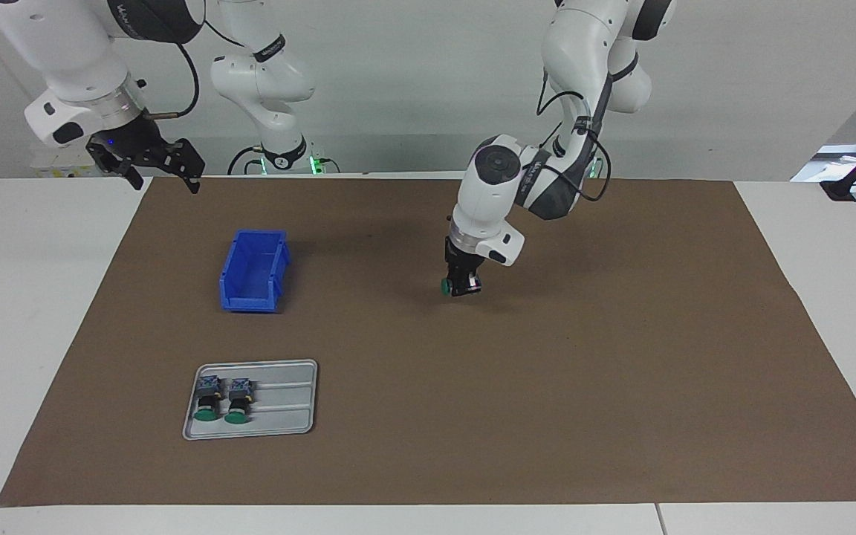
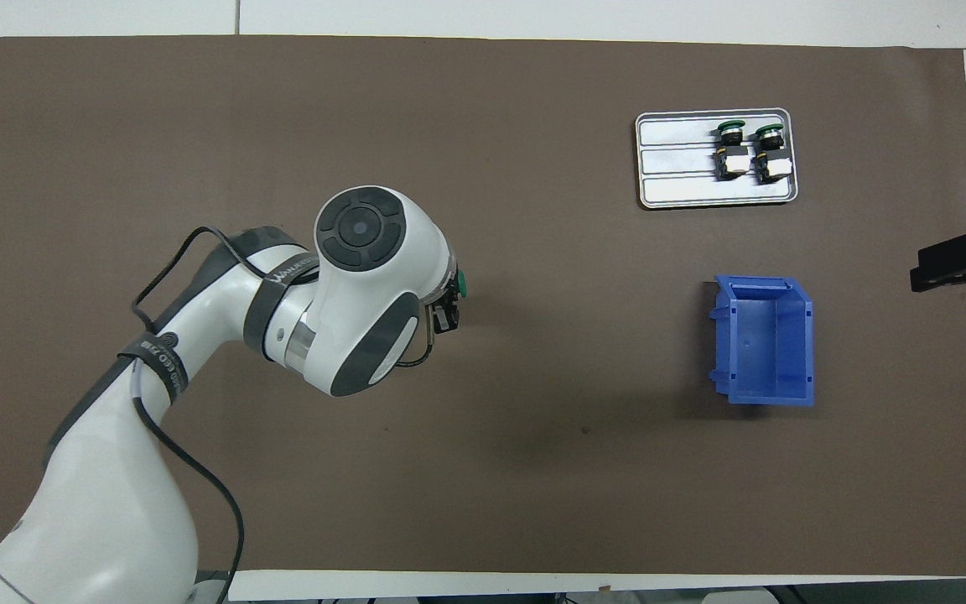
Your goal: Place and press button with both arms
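The left tool (image 1: 462, 286) is clamped on the button (image 1: 446, 285), just over the brown mat (image 1: 547, 371) mid-table. The right tool (image 1: 151, 165), fingers apart, waits over the table's edge. Farther out sit a blue bin (image 1: 253, 271), then a tray (image 1: 279, 405) with 2 more buttons (image 1: 220, 401).

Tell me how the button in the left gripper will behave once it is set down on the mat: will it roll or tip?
The button in the left gripper looks rigid, so it should not flex. Laid sideways, its round green cap might let it rock, though the blocky base probably stops a roll; the two buttons in the tray lie that way. Stood on its base it looks top-heavy, so it may tip.
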Robot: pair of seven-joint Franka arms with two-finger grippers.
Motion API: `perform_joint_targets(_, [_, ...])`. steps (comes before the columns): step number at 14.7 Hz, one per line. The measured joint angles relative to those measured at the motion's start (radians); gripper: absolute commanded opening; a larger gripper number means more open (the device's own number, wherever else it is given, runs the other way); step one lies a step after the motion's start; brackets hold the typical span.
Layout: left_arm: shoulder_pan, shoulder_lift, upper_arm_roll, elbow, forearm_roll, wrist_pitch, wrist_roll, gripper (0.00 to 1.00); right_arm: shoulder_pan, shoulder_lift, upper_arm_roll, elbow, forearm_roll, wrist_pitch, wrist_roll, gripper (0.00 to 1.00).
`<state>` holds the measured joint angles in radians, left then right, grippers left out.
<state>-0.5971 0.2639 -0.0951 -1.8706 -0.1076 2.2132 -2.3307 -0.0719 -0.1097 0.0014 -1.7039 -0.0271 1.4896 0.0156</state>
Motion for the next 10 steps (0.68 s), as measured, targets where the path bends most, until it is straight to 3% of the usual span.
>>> perform_joint_targets(3, [0.024,-0.041,0.0,-0.058,-0.067,0.005,0.096,0.03,0.0,0.0,0.0,0.0,0.0,0.0,0.0,1.0])
perform_joint_targets(6, [0.025,-0.067,-0.005,-0.123,-0.18,0.097,0.203,0.01,0.0,0.0,0.0,0.0,0.0,0.0,0.0,1.0])
perform_joint_targets(10, [0.023,-0.086,-0.017,-0.238,-0.48,0.318,0.437,0.01,0.0,0.0,0.0,0.0,0.0,0.0,0.0,1.0])
